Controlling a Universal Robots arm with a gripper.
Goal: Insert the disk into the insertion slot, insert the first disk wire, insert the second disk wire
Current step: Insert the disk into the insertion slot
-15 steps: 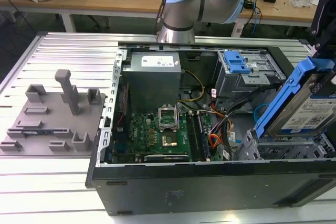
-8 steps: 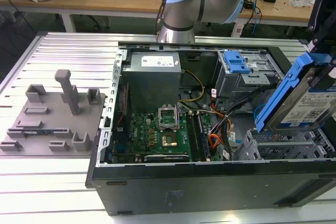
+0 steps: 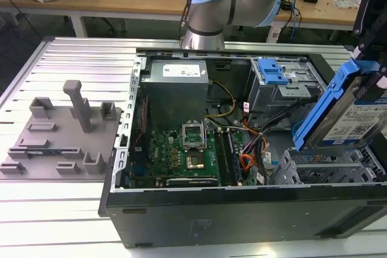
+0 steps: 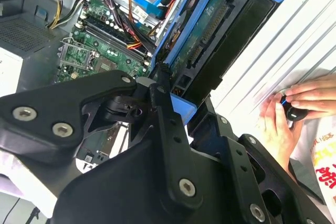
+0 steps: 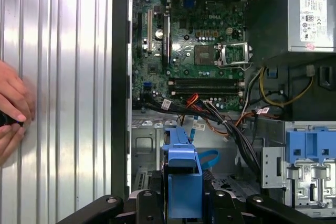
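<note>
My pincer point(image 5: 184, 205) holds the disk point(image 3: 347, 113) tilted over the insertion slot point(image 3: 320, 170), in the case's point(image 3: 242, 212) near corner on the exterior view's right; a fixture plate point(image 3: 54, 143) lies beside the case's opposite wall.

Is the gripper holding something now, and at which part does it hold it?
Yes: the gripper holds the disk, tilted, clamped on one end of its blue carrier, above the insertion slot.
</note>
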